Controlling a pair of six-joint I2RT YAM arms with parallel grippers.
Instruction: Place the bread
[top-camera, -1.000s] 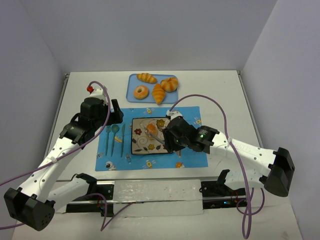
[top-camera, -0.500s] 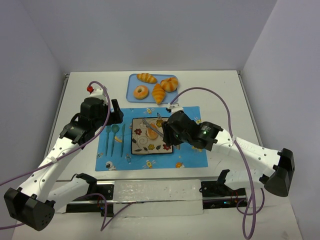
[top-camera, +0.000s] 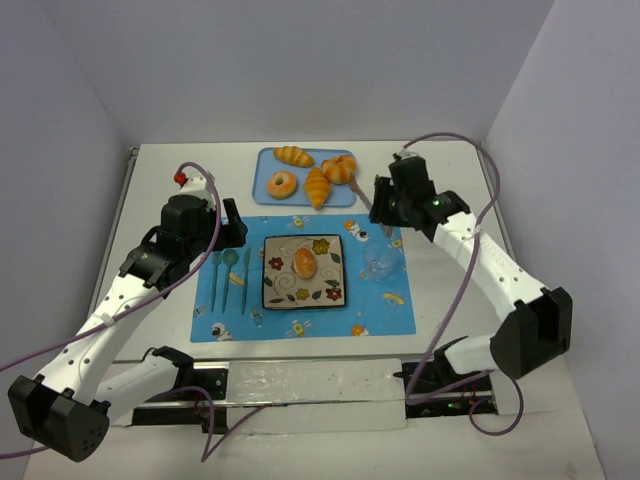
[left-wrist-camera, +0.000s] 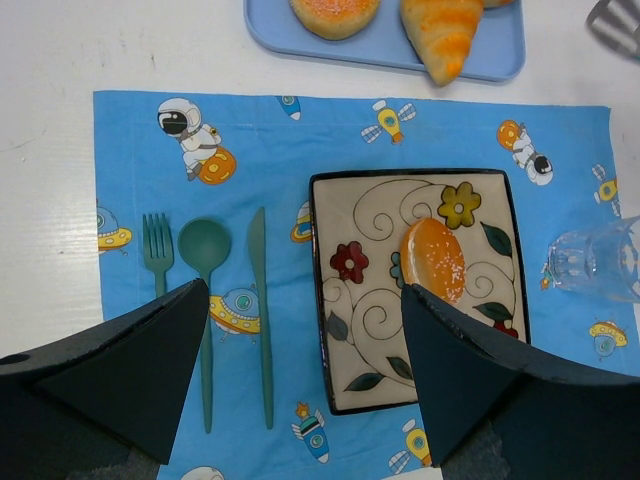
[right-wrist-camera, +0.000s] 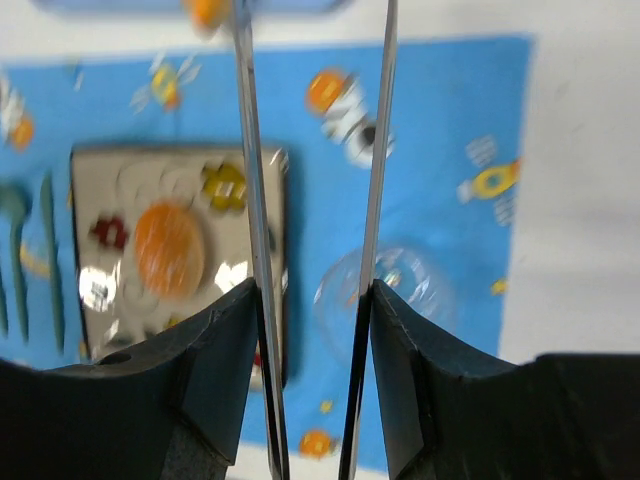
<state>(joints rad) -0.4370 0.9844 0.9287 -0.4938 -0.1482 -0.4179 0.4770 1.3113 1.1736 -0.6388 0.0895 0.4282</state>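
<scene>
The bread (top-camera: 305, 263), a small golden-orange bun, lies on the square flowered plate (top-camera: 280, 292). It also shows in the left wrist view (left-wrist-camera: 433, 259) and, blurred, in the right wrist view (right-wrist-camera: 168, 249). My right gripper (top-camera: 385, 205) is raised behind the placemat's far right corner, away from the plate. It (right-wrist-camera: 313, 300) is shut on metal tongs (right-wrist-camera: 245, 150), whose two arms stand apart with nothing between them. My left gripper (top-camera: 228, 222) is open and empty, hovering (left-wrist-camera: 305, 300) over the placemat by the plate's left edge.
A clear glass (top-camera: 380, 262) stands on the blue placemat (top-camera: 385, 305) right of the plate. A teal fork (left-wrist-camera: 158, 250), spoon (left-wrist-camera: 204, 245) and knife (left-wrist-camera: 257, 300) lie left of the plate. A blue tray (top-camera: 270, 165) at the back holds a donut (top-camera: 282, 184), a scored bun (top-camera: 339, 169) and two croissants.
My right gripper has lifted the tongs off the plate and swung back and right to near the tray. The bread stays on the plate. The left arm has not moved.
</scene>
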